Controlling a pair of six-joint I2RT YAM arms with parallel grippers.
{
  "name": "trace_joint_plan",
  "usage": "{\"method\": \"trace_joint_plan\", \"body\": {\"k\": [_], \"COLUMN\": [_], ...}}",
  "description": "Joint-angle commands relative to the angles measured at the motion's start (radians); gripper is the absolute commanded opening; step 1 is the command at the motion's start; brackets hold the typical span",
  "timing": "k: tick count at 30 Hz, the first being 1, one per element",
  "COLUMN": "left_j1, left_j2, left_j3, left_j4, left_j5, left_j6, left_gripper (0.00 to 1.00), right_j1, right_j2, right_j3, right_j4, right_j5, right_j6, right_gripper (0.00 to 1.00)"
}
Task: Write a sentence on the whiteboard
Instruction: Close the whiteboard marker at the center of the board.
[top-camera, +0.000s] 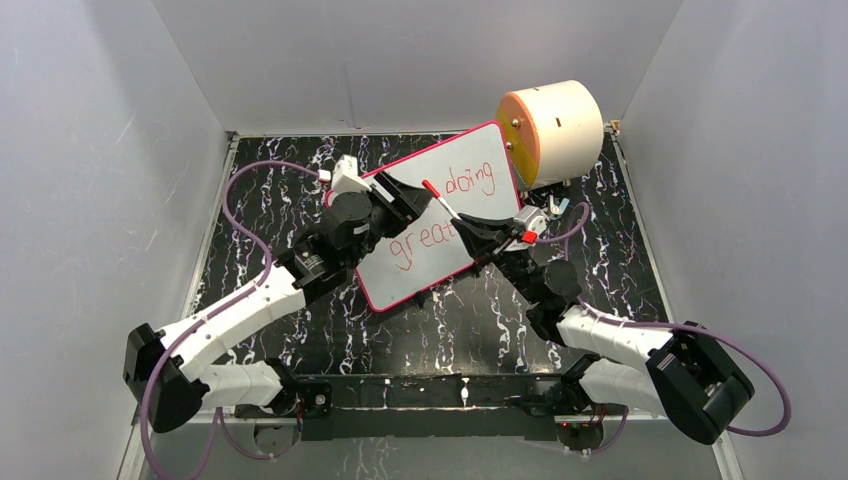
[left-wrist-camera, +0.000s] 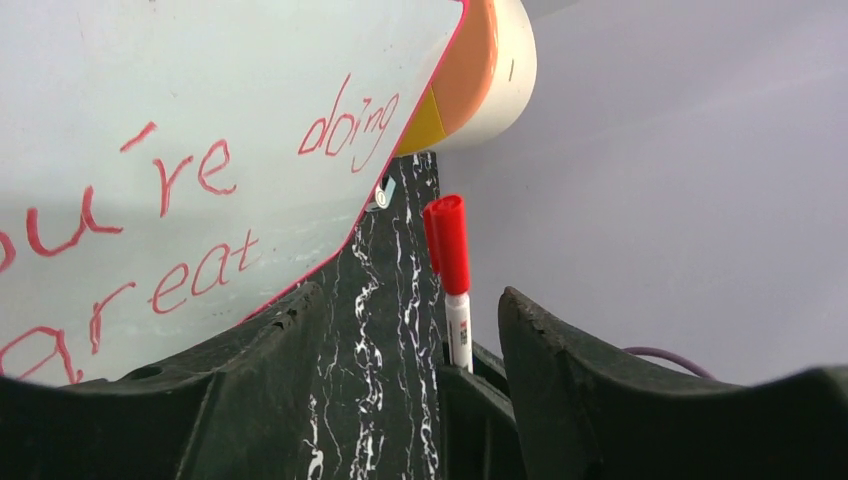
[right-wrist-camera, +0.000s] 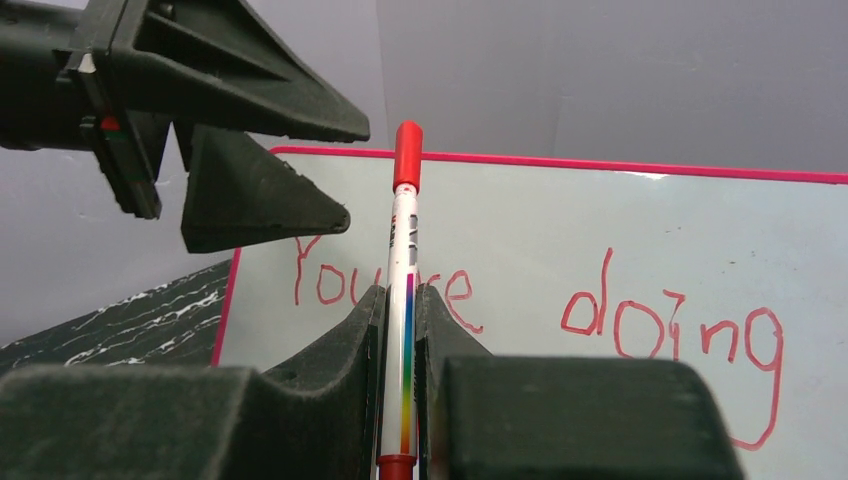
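Right wrist view: the right fingers (right-wrist-camera: 350, 345) pinch a red-capped marker (right-wrist-camera: 405, 290) upright before the whiteboard (right-wrist-camera: 620, 220) propped on the tabletop (right-wrist-camera: 120, 320), its face bearing the sentence (right-wrist-camera: 670, 320). The left fingers (right-wrist-camera: 260, 205) stand parted beside the cap, seemingly not touching it.

The left arm (top-camera: 250, 300) reaches far and rightward to mid-table, and the left gripper (top-camera: 420, 204) has its jaws parted. The right arm (top-camera: 600, 335) angles far and leftward. The right gripper (top-camera: 466, 228) is clamped on a marker (top-camera: 440, 200), close beside the left fingertips.
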Motion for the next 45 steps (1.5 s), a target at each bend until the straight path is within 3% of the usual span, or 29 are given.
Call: {"method": "trace_joint_plan", "body": {"k": [1, 6, 24, 31, 39, 45], "left_j1": [0.027, 0.04, 0.068, 0.068, 0.068, 0.066], "left_j2": [0.009, 0.037, 0.088, 0.101, 0.109, 0.094], "left_j3": [0.067, 0.091, 0.119, 0.11, 0.072, -0.018], "left_j4": [0.01, 0.061, 0.11, 0.125, 0.146, 0.281], "left_j5": [0.046, 0.101, 0.183, 0.241, 0.323, 0.388], "left_j6": [0.079, 0.088, 0.055, 0.041, 0.038, -0.031], "left_gripper": [0.63, 0.63, 0.31, 0.01, 0.0, 0.0], "right_j1": [-0.003, -0.002, -0.003, -0.003, -0.002, -0.003], "right_j2": [-0.027, -0.043, -0.084, -0.078, -0.077, -0.036], "right_j3": [-0.009, -0.015, -0.034, -0.023, 0.013, 0.045], "right_j4": [0.085, 0.086, 0.096, 0.089, 0.07, 0.13], "right_j5": [-0.031, -0.048, -0.073, -0.064, -0.039, 0.004], "right_j6": [0.017, 0.021, 0.067, 0.072, 0.058, 0.103], "right_gripper": [0.0, 0.0, 0.0, 0.0, 0.0, 0.0]}}
